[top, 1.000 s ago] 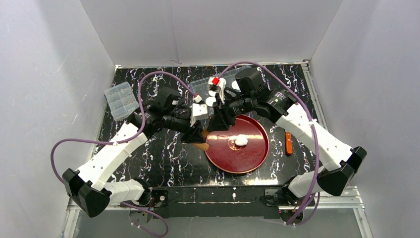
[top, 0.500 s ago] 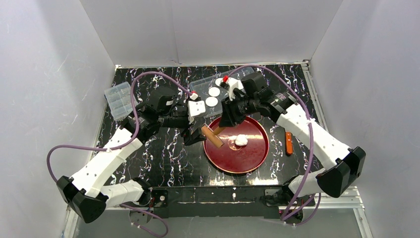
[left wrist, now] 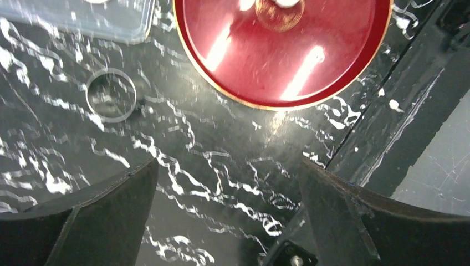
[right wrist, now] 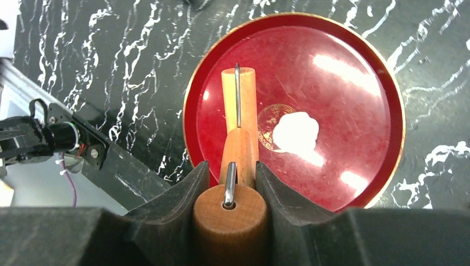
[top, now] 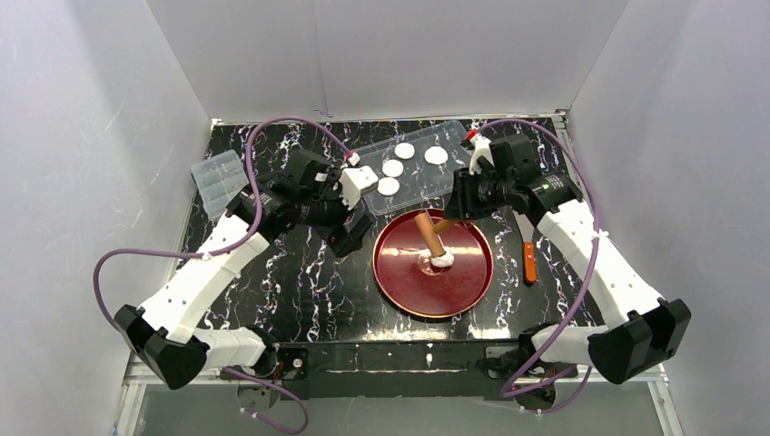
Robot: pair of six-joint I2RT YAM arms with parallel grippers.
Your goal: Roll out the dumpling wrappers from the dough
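The black marbled table (top: 300, 282) carries a red plate (top: 454, 292) right below the right pincer (top: 457, 215). A clear tray (top: 419, 180) sits just off that pincer's left side, toward the back wall. The right pincer is pinched tight on the wooden handle of a rolling pin (top: 429, 232), and the barrel slants down ahead of its fingers over the plate. From the wrist view, the handle fills the whole gap between the jaws.

The left pincer (top: 352, 238) hangs spread wide with nothing in it, off the plate's rim on the side away from the right pincer. A clear ring cutter (left wrist: 111, 95) lies on the table ahead of it.

On the tray, beyond and between the two pincers, sit four dumpling wrappers (top: 393, 168), neat and round. The dough (top: 443, 260) is a small white lump on the plate, just beside the far end of the barrel and a little to its right as the right pincer looks at it.

I'd say a good part is done, with four discs laid out — but this lump is not yet flattened. It looks to need rolling thin, cutting, and moving to the tray.
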